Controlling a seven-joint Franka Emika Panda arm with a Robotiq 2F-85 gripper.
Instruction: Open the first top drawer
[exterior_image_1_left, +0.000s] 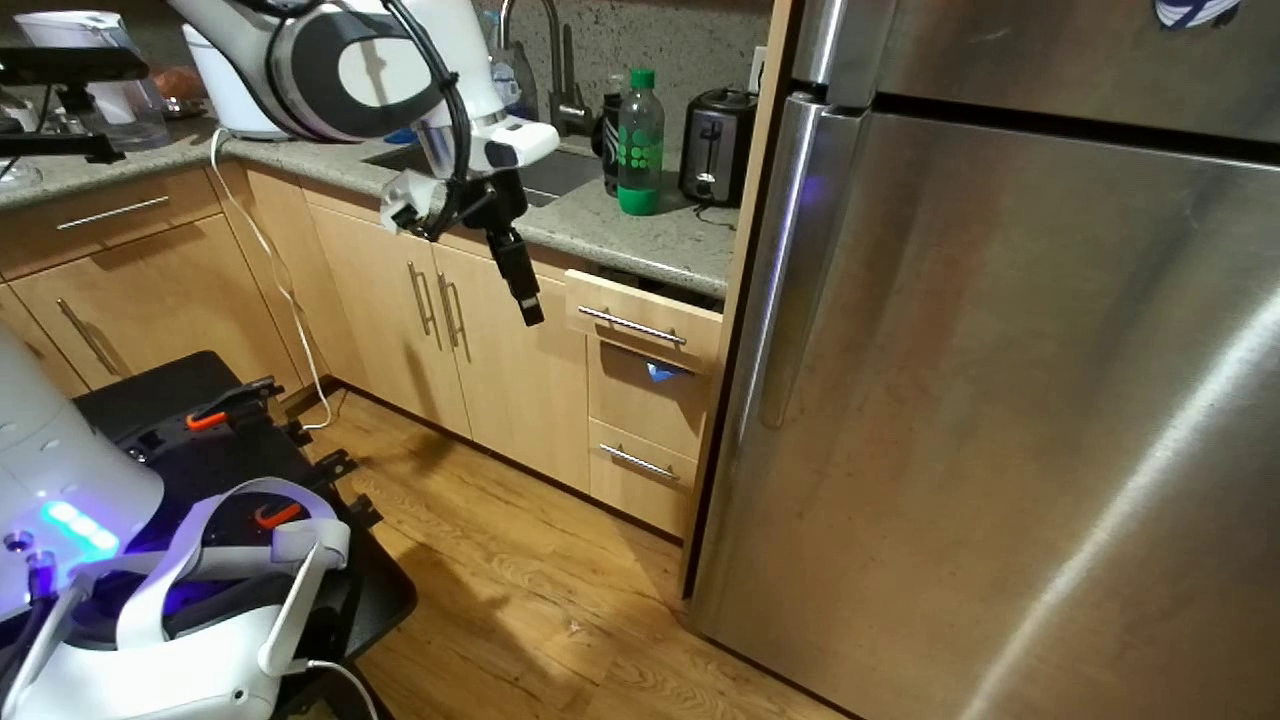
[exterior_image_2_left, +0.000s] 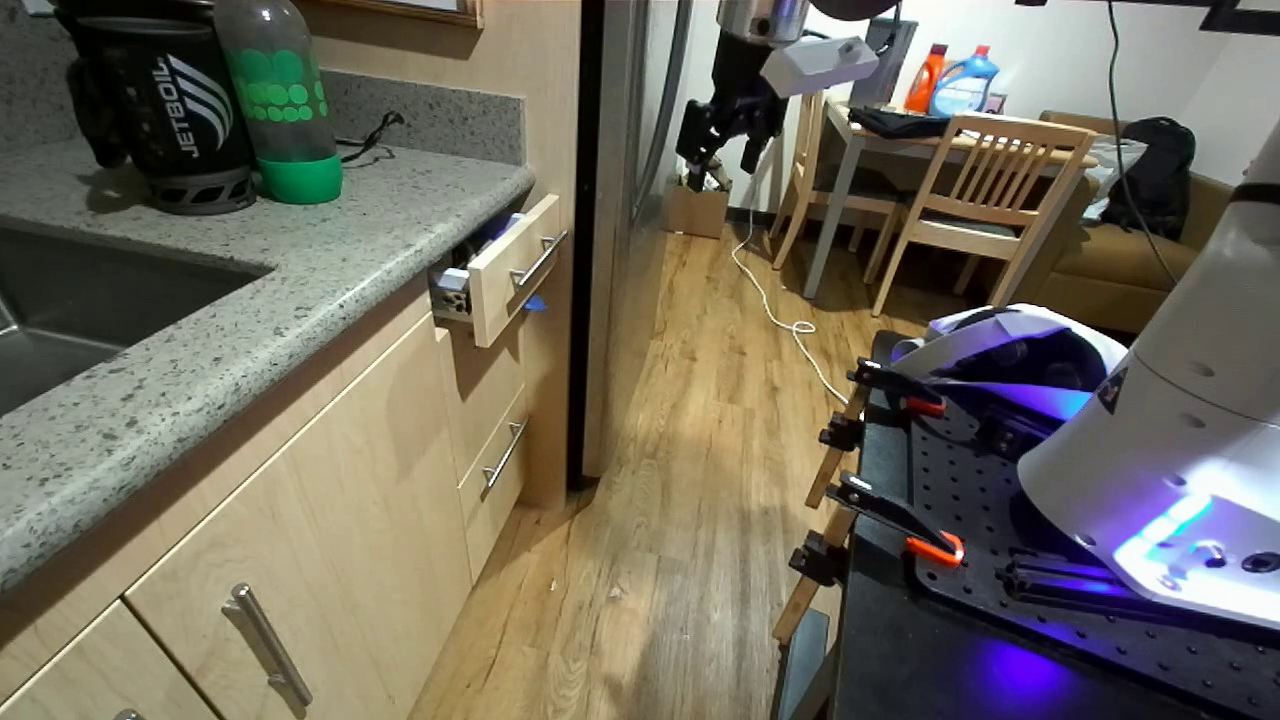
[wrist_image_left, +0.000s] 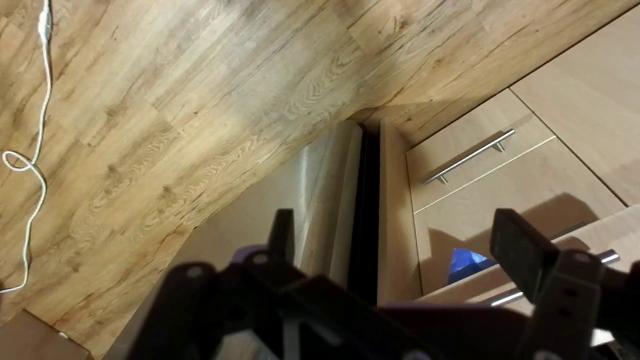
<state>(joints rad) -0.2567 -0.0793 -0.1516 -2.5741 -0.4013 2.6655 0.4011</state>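
The first top drawer (exterior_image_1_left: 650, 297) is partly open, its light-wood front standing out from under the counter. It also shows in an exterior view (exterior_image_2_left: 497, 285), with some contents visible inside. Its metal bar handle (exterior_image_1_left: 632, 325) runs across the front. In the wrist view the drawer front (wrist_image_left: 612, 231) is at the lower right, with its handle partly hidden behind a finger. My gripper (exterior_image_1_left: 530, 308) points down in front of the cabinets, apart from the drawer. In the wrist view the gripper (wrist_image_left: 394, 215) is open with nothing between its fingers. It also shows in an exterior view (exterior_image_2_left: 722, 165).
A steel refrigerator (exterior_image_1_left: 1000, 350) stands right beside the drawers. A lower drawer (exterior_image_1_left: 640, 480) is shut, and a blue piece (exterior_image_1_left: 662, 371) sticks out below the top drawer. A green-capped bottle (exterior_image_1_left: 640, 145) and a toaster (exterior_image_1_left: 718, 148) stand on the counter (exterior_image_1_left: 675, 245).
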